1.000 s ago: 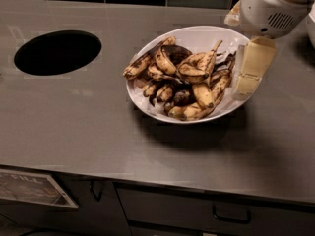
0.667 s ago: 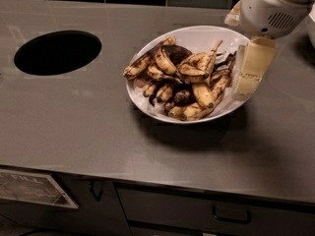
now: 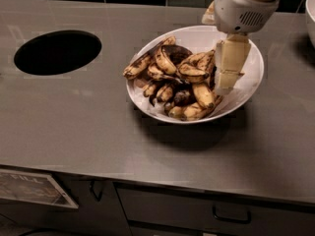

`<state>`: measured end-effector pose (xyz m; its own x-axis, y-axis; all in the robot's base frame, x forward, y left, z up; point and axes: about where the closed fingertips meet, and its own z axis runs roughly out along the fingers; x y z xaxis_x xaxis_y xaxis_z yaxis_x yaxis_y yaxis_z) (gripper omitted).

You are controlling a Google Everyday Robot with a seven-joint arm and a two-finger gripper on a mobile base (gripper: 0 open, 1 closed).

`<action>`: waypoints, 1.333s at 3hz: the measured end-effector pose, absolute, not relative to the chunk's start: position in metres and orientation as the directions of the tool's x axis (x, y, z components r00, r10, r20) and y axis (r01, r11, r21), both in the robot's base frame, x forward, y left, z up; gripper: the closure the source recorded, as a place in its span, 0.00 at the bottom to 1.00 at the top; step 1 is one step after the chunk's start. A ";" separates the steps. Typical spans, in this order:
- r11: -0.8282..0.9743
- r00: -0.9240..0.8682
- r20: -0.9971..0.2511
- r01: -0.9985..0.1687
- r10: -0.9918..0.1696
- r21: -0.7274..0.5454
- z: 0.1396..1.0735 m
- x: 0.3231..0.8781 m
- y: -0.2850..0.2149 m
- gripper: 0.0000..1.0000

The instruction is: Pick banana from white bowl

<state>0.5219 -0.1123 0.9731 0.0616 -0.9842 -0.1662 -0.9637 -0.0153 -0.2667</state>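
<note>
A wide white bowl (image 3: 248, 90) stands on the steel counter, right of centre, and holds a pile of several small brown-spotted bananas. A larger, curved, mostly black-brown banana (image 3: 173, 53) lies at the top back of the pile. My gripper (image 3: 228, 70), cream-coloured under a white wrist housing, hangs above the right side of the bowl. It is over the right edge of the pile, right of the dark banana, and hides part of the bananas behind it.
A round dark hole (image 3: 57, 52) is cut into the counter at the left. The rim of another white vessel (image 3: 310, 9) shows at the right edge. Drawers with handles (image 3: 231, 214) run under the counter's front edge.
My gripper has moved left, from over the bowl's right rim to above the right side of the pile. The bananas have not moved.
</note>
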 end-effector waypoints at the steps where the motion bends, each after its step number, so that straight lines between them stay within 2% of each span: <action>1: -0.104 0.143 -0.144 -0.962 -0.979 -0.252 0.969 0.533 -0.092 0.00; 3: -0.274 0.314 -0.097 -0.916 -0.945 -0.294 0.992 0.555 -0.057 0.00; 4: -0.274 0.314 -0.097 -0.915 -0.944 -0.295 0.992 0.555 -0.057 0.00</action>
<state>0.5548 -0.0573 0.9921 0.3143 -0.9444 -0.0969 -0.9153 -0.2744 -0.2948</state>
